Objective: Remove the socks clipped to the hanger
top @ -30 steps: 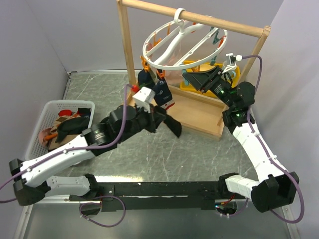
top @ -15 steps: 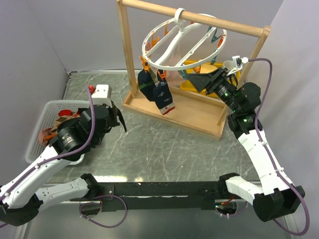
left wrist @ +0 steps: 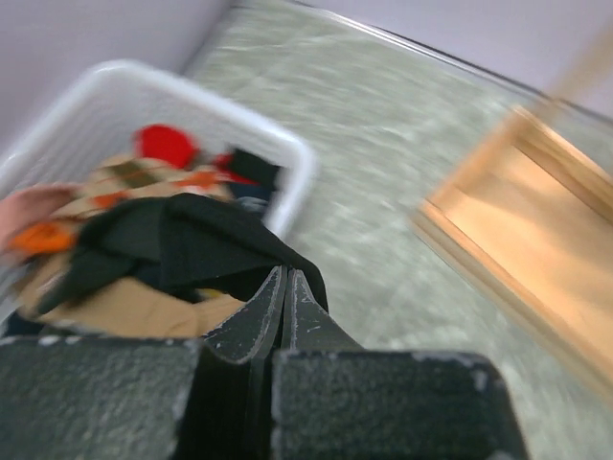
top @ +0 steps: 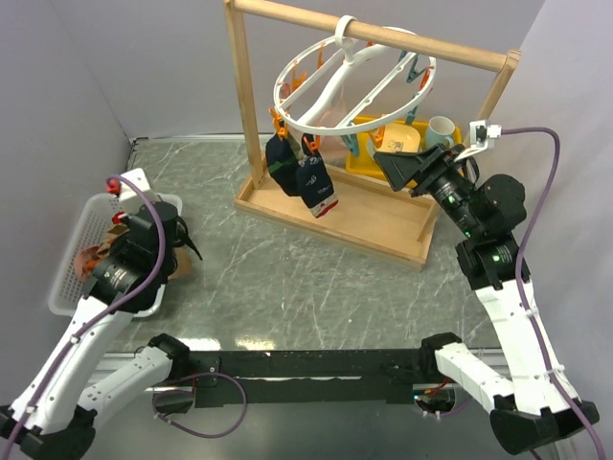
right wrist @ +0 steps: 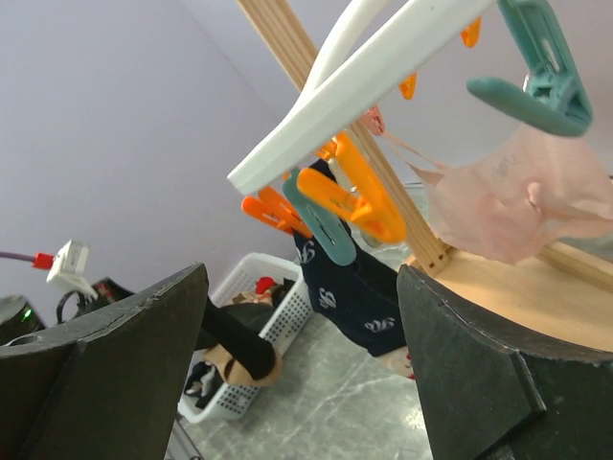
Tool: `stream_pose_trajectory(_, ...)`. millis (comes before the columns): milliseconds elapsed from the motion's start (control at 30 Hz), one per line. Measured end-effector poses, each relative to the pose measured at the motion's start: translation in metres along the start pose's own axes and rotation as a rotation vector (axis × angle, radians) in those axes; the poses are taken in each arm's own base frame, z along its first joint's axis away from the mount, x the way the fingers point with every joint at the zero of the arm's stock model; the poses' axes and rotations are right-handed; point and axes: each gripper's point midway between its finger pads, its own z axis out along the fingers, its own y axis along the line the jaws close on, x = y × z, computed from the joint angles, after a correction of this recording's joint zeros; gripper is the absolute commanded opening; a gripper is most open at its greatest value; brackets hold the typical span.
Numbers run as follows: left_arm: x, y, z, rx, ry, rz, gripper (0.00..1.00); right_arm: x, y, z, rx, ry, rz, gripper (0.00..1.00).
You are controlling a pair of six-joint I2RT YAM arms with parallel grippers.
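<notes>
The white ring hanger [top: 352, 80] hangs by its hook from the wooden rail. Two dark socks, one navy patterned [top: 312, 182], stay clipped at its left under orange clips [right wrist: 343, 197]. A pale pink sock [right wrist: 508, 203] hangs from a teal clip [right wrist: 538, 79]. My right gripper [top: 400, 169] stands open just right of the ring, its jaws wide with the navy sock [right wrist: 356, 293] seen between them at a distance. My left gripper [left wrist: 285, 280] is shut on a black sock [left wrist: 192, 240] at the white basket's [top: 75, 257] right rim.
The basket [left wrist: 287, 163] holds several loose socks in red, brown and black. The wooden frame's base board [top: 383, 218] lies under the hanger. A yellow tray [top: 414, 136] with a mug [top: 441, 127] sits behind the frame. Walls close in on both sides.
My left arm has swung left from the frame to the basket, carrying the black sock. My right gripper has opened and drawn back to the right, away from the hanger's clips.
</notes>
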Motion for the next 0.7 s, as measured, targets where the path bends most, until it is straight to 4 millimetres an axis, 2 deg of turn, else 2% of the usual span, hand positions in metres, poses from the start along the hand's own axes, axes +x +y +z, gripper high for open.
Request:
stream_pose_trajectory(267, -0.010, 0.088, 0.035, -0.423, -0.039, -0.126, 0.01, 0.003, 0.006, -0.024, 0.016, 0.015, -0.038, 0.88)
stream_pose_trajectory(400, -0.016, 0.111, 0.047, -0.549, -0.045, -0.186, 0.01, 0.004, 0.010, -0.035, 0.019, 0.020, -0.051, 0.88)
stream_pose_trajectory(467, -0.026, 0.126, 0.051, -0.613, -0.064, -0.231, 0.01, 0.004, 0.012, -0.039, 0.018, 0.019, -0.058, 0.87)
stream_pose_trajectory(533, -0.037, 0.139, 0.053, -0.661, -0.093, -0.268, 0.06, 0.004, 0.013, -0.042, 0.018, 0.019, -0.062, 0.88)
stream_pose_trajectory(567, -0.042, 0.142, 0.053, -0.671, -0.104, -0.281, 0.14, 0.005, 0.013, -0.043, 0.021, 0.021, -0.062, 0.88)
stream_pose_trajectory(600, -0.046, 0.143, 0.053, -0.676, -0.115, -0.291, 0.38, 0.006, 0.013, -0.044, 0.023, 0.024, -0.061, 0.88)
stream_pose_trajectory(633, -0.049, 0.144, 0.054, -0.677, -0.125, -0.298, 0.69, 0.007, 0.012, -0.045, 0.025, 0.028, -0.061, 0.88)
stream_pose_trajectory(667, -0.052, 0.144, 0.054, -0.677, -0.133, -0.298, 0.91, 0.008, 0.012, -0.046, 0.027, 0.032, -0.061, 0.88)
stream_pose_trajectory(700, -0.055, 0.144, 0.055, -0.675, -0.140, -0.298, 0.99, 0.009, 0.011, -0.047, 0.031, 0.037, -0.060, 0.88)
